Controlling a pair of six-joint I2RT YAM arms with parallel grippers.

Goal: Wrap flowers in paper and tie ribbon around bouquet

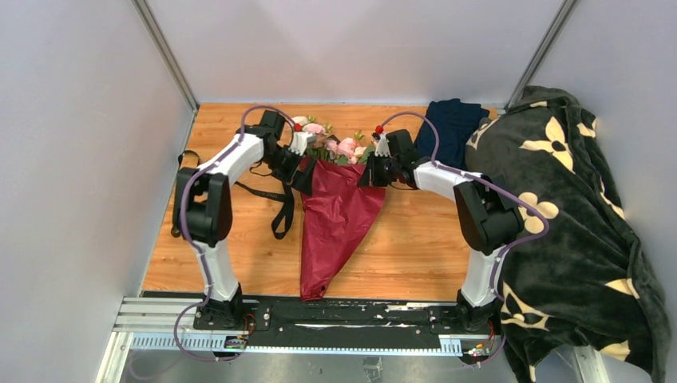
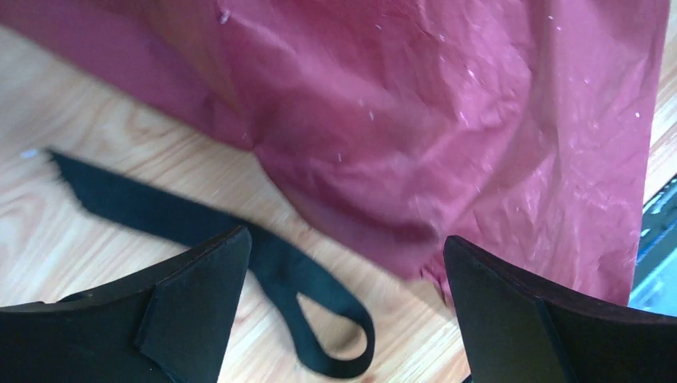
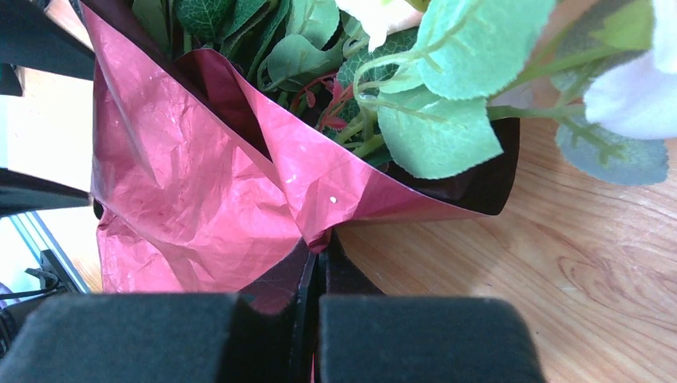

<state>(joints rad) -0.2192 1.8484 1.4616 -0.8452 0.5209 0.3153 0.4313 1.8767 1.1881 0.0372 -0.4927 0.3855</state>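
The burgundy paper (image 1: 339,215) lies as a cone on the wooden table, its tip toward the arm bases. The flowers (image 1: 335,144) stick out of its far end as pink and cream blooms. In the right wrist view green leaves (image 3: 431,120) sit inside the folded paper (image 3: 199,207), and my right gripper (image 3: 319,255) is shut on the paper's edge. My left gripper (image 2: 345,237) is open just above the table, with nothing between its fingers. Below it are the paper's left side (image 2: 447,120) and the black ribbon (image 2: 160,211). The ribbon (image 1: 281,209) trails left of the cone.
A navy folded cloth (image 1: 453,128) lies at the back right. A dark blanket with cream flower shapes (image 1: 575,215) is heaped along the right side. Grey walls close in the table (image 1: 415,239) on three sides. The arms' mounting rail (image 1: 319,315) runs along the near edge.
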